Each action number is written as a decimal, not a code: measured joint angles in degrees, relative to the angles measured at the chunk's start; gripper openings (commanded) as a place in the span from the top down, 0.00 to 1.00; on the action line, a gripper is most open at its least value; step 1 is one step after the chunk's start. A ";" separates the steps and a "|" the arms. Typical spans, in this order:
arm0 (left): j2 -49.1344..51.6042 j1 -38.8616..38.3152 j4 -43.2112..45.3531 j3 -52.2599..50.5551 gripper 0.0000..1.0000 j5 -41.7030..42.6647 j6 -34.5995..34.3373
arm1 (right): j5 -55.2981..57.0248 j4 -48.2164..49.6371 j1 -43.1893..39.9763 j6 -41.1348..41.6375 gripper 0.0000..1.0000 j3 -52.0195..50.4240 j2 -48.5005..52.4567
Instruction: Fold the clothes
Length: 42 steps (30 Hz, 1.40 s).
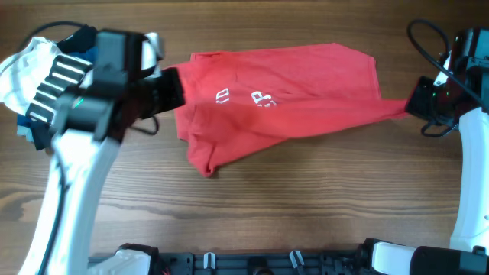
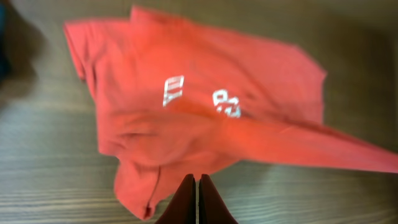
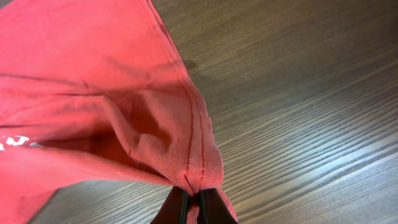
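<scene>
Red T-shirt [image 1: 306, 84] lay crumpled across the upper middle of the wooden table [image 1: 306, 206], white lettering [image 1: 261, 98] facing up. Left gripper [image 1: 174, 88] sat at the shirt's left edge. Right gripper [image 1: 412, 103] was at the far right, with a corner of the shirt drawn out to it in a narrow point. A white garment [image 1: 15, 72] and blue cloth [image 1: 27, 126] lay at the far left, partly hidden by the left arm.

Left wrist view: jaws pressed together, tips at the shirt's near edge. Could not tell whether cloth was caught between them. Picture blurred.

Right wrist view: jaws clamped on the stitched hem, fabric bunching up from the pinch, bare wood to the right.
</scene>
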 measured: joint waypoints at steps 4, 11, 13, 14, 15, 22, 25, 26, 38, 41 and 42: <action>-5.86 1.86 0.00 1.22 0.96 -0.22 0.81 | 0.00 0.04 0.00 0.00 0.96 0.00 -0.42; -7.32 2.16 -2.40 1.92 0.96 -0.24 0.98 | 0.00 0.04 0.00 0.00 0.96 0.02 -1.49; -5.44 2.16 -3.10 1.92 0.96 -0.24 0.94 | 0.00 0.07 0.00 0.00 0.96 0.02 -1.49; -4.42 2.16 -3.39 1.92 0.96 -0.26 0.85 | 0.00 0.07 0.00 0.00 0.96 0.02 -1.49; -3.58 2.16 -3.56 1.92 0.96 -0.26 0.68 | 0.00 0.04 0.00 0.00 0.96 0.00 -1.49; 2.58 2.16 -6.40 1.92 0.96 -0.44 -2.10 | 0.00 0.07 0.00 0.00 0.96 0.02 -1.49; 4.39 2.16 -7.21 1.92 0.96 -0.44 -2.75 | 0.00 0.04 0.00 0.00 0.96 0.02 -1.49; 4.76 2.16 -7.37 1.92 0.96 -0.44 -2.86 | -0.02 0.04 0.00 0.00 0.95 0.00 -1.49; 5.55 2.16 -7.82 1.92 0.96 -0.44 -2.95 | 0.00 0.07 0.00 0.00 0.95 0.02 -1.49; 5.55 2.16 -7.82 1.92 0.96 -0.44 -2.95 | 0.00 0.04 0.00 0.00 0.96 0.02 -1.49; 5.55 2.16 -7.85 1.92 0.96 -0.44 -2.95 | -0.02 0.04 0.00 0.00 0.96 0.02 -1.49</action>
